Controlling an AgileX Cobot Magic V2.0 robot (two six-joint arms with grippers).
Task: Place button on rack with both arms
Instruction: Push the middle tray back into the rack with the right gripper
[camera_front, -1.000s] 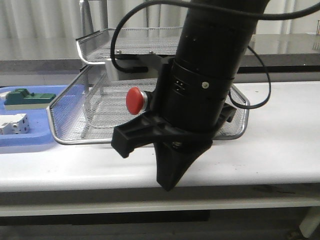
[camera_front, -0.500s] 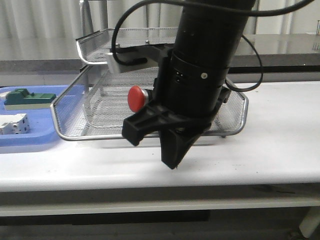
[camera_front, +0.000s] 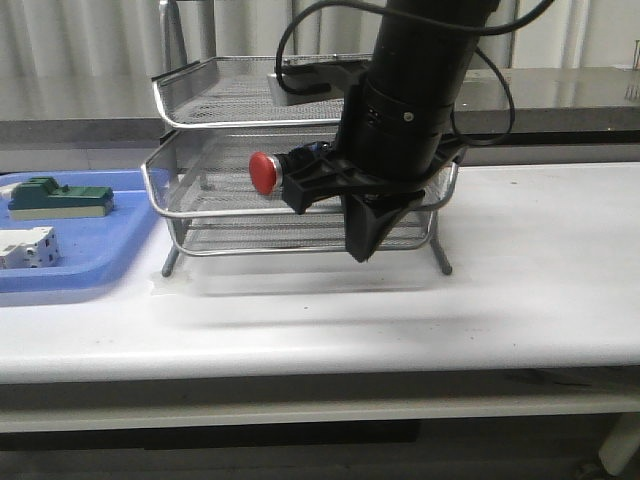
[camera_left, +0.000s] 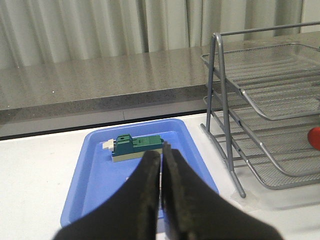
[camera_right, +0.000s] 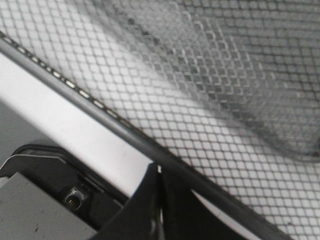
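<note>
Already placed: button (camera_front: 265, 173) sits at the near rim of the rack's (camera_front: 200, 215) middle tier, not carried by the big arm (camera_front: 415, 110); left claw (camera_left: 161, 165) pressed together, empty, facing the blue tray (camera_left: 95, 195); right claw (camera_right: 159, 200) looks pressed together.

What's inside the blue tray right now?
The tray holds a green block and a white block at its near left. The left tool, shut, covers part of the tray's floor in its own view.
</note>
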